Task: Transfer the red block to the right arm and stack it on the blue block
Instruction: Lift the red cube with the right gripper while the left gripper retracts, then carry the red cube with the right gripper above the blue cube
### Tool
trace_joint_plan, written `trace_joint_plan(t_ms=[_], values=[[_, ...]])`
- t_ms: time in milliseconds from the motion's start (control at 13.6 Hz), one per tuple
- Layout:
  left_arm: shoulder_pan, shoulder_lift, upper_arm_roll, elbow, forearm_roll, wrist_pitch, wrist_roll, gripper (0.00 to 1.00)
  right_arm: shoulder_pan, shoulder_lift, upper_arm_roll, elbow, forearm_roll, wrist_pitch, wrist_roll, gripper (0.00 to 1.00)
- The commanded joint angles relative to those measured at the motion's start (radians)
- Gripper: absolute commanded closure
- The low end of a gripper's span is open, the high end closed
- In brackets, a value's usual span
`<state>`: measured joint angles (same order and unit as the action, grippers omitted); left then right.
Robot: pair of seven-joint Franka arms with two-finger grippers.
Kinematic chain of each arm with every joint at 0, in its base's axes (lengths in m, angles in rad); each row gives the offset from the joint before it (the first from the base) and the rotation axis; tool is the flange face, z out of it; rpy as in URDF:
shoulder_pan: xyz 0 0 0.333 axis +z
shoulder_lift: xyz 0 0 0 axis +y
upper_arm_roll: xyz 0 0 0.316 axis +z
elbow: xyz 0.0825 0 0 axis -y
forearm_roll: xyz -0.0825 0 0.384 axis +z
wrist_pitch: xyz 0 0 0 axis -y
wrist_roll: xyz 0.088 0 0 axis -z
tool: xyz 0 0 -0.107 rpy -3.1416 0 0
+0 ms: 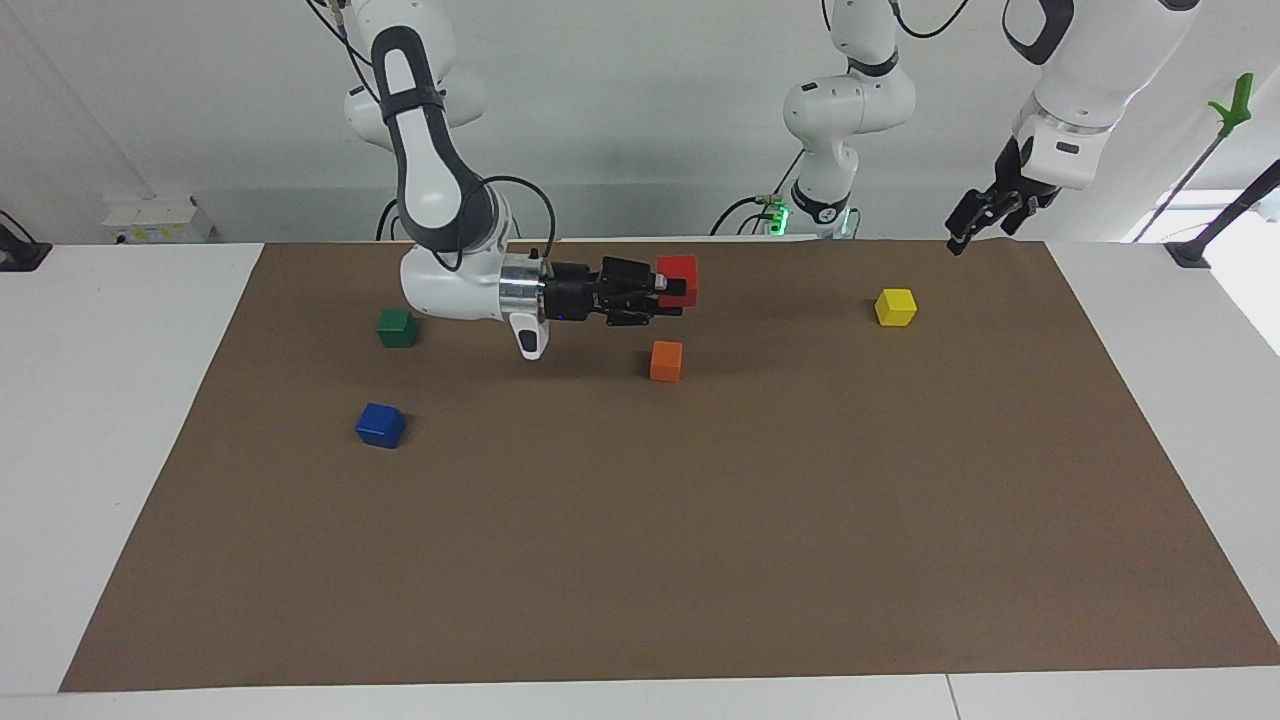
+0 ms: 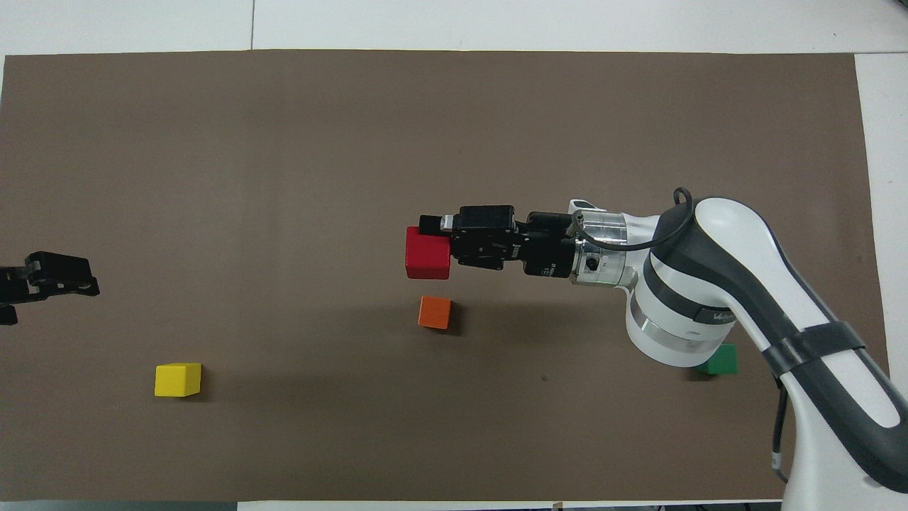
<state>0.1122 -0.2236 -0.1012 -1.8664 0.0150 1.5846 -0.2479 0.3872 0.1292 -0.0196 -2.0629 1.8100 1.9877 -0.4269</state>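
- The right gripper (image 1: 672,289) is clamped on the red block (image 1: 679,276), which hangs in the air at upper centre of the facing view, above the brown mat (image 1: 700,560) and over the spot just down-frame of the orange cube (image 1: 666,360).
- The block looks rigid, light and smooth-faced — a flat-sided cube that suits a pinch across two parallel faces, as it has now; it likely won't crush, though a slack pinch could let it twist.
- The blue block (image 1: 380,424) sits alone at mid-left of the facing view, with the green cube (image 1: 397,327) up-frame of it and well apart.
- Bare mat lies all round the blue block, so a descent from above looks unobstructed.
- The left gripper (image 1: 975,215) hangs spread and empty at the upper right, over the mat's edge — up-frame of the yellow cube (image 1: 895,306).
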Motion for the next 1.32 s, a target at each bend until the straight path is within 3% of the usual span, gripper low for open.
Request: trace_joint_plan(t_ms=[0,221,735,1250], values=[[-0.047,0.151,0.030,0.197,0.048,-0.119,0.029,0.00,-0.004,-0.022,0.004,0.041,-0.168,0.083,0.144,1.00],[-0.114,0.174,0.110,0.200,0.030,-0.143,0.050,0.00,-0.016,-0.022,0.003,0.099,-0.462,0.099,0.337,1.00],[-0.109,0.268,0.078,0.271,-0.001,-0.127,0.122,0.00,-0.019,-0.020,0.000,0.172,-1.113,0.079,0.657,1.00],[-0.036,0.259,0.018,0.285,-0.017,-0.175,0.124,0.00,-0.067,-0.013,-0.002,0.185,-1.682,-0.012,0.821,1.00]])
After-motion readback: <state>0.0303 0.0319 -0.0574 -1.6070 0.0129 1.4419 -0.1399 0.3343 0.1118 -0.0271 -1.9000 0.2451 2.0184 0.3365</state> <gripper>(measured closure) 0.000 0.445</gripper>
